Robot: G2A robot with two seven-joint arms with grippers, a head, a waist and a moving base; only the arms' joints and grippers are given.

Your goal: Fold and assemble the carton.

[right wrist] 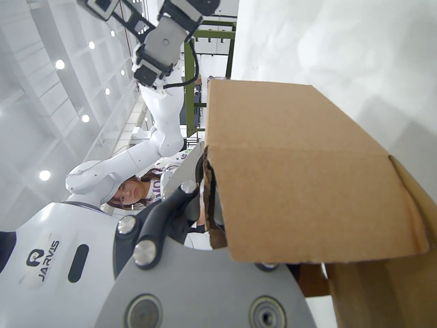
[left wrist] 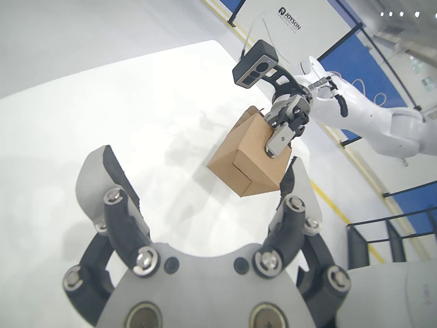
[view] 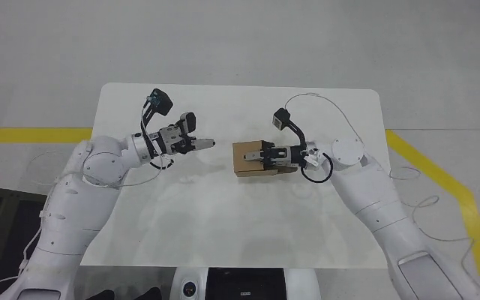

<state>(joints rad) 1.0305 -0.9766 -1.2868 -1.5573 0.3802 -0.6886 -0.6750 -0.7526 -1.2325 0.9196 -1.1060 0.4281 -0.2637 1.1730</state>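
A brown carton [view: 250,158] is at the middle of the white table [view: 225,225]. In the left wrist view the carton [left wrist: 245,162] shows a folded end with a flap seam facing my left gripper. My right gripper [view: 253,156] is shut on the carton's wall at its other end, where the flaps stand loose. One finger [right wrist: 189,172] lies outside the cardboard [right wrist: 290,172]; the other is hidden inside. My left gripper [left wrist: 201,175] is open and holds nothing. It hovers a short way from the carton, pointing at it [view: 204,142]. Whether the carton rests on the table I cannot tell.
The table's top has bare room all around the carton [left wrist: 85,104]. Yellow floor lines [view: 34,135] run past both sides of the table. Blue and white partition panels [left wrist: 300,11] stand beyond the far edge.
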